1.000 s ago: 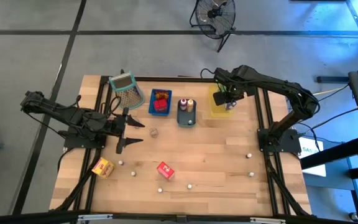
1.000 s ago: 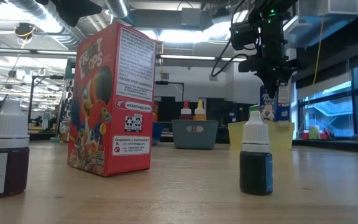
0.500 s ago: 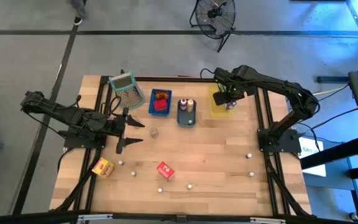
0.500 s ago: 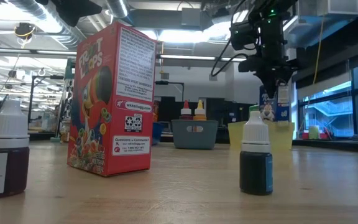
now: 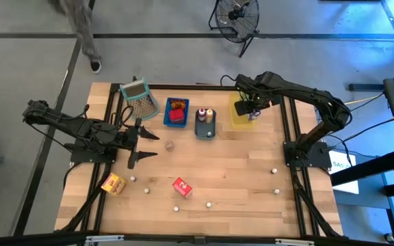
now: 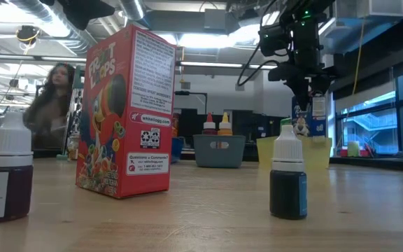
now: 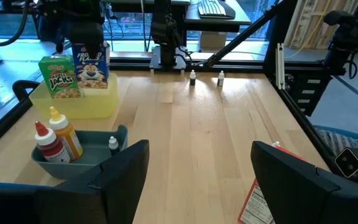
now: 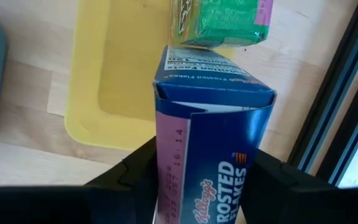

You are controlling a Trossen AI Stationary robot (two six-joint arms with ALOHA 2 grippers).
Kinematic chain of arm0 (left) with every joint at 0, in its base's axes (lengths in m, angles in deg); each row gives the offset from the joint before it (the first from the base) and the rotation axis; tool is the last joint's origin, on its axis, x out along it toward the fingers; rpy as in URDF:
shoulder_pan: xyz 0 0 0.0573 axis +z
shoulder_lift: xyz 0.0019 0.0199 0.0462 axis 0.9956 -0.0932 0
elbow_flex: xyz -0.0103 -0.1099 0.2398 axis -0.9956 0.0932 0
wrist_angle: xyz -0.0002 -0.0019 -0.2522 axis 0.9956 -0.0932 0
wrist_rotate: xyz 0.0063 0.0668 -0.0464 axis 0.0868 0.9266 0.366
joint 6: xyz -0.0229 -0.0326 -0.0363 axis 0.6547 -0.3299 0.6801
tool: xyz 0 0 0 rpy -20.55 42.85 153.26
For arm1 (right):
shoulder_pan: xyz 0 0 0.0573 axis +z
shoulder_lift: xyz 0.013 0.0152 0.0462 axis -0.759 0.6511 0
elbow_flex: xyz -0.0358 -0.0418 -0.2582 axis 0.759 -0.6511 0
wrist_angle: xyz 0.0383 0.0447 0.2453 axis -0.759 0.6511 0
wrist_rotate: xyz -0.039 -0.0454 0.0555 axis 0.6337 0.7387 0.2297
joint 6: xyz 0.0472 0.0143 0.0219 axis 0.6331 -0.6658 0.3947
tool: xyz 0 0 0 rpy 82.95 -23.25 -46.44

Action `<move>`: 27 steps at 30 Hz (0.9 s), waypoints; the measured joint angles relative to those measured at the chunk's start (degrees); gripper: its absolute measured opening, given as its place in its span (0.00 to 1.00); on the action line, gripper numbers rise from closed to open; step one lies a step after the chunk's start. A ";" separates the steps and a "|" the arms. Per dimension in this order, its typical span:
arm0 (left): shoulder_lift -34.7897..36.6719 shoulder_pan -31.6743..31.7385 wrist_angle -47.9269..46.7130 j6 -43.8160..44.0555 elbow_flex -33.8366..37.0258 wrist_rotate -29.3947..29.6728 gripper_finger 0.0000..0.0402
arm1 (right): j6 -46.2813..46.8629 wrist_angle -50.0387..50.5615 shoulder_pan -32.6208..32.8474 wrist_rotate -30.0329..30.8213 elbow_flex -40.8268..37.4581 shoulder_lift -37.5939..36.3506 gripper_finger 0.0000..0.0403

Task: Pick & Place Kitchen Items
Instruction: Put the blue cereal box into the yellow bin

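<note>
Since a second ago a person [image 6: 51, 105] has come into sight beyond the worktop's [image 5: 238, 171] far left corner; the arms and groceries lie as before. The right tool [image 5: 252, 113] still hangs over the yellow tray [image 5: 239, 121] at the far right. Its fingers [image 8: 135, 174] flank the top of the blue Frosted Flakes carton [image 8: 210, 149] standing upright in that tray beside the green carton [image 8: 219, 18]; whether they clasp it or have let go, I cannot tell.

The left tool [image 5: 146, 145] stays stretched high over the worktop's left middle, jaws spread and empty.

The red carton [image 5: 182, 186] and the yellow-orange carton [image 5: 113, 183] sit near the front, small bottles [image 5: 208, 203] scattered around them.
</note>
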State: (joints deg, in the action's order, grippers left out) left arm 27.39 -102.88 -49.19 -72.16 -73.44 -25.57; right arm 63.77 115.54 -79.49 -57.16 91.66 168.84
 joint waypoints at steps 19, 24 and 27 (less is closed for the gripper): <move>0.00 0.01 -0.01 0.02 0.00 -0.01 0.69 | -0.11 -0.79 -0.22 -0.07 0.00 4.71 0.43; 0.01 0.01 -0.01 0.02 0.00 -0.01 0.69 | -0.36 -1.46 -0.23 -0.05 0.00 5.08 0.43; 0.00 0.01 -0.01 0.02 0.00 -0.01 0.69 | -0.90 -1.75 -0.24 -0.05 0.00 5.11 0.43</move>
State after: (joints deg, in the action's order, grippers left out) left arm 27.39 -102.87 -49.20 -72.13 -73.44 -25.58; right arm 62.87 113.80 -79.73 -57.22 91.66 173.96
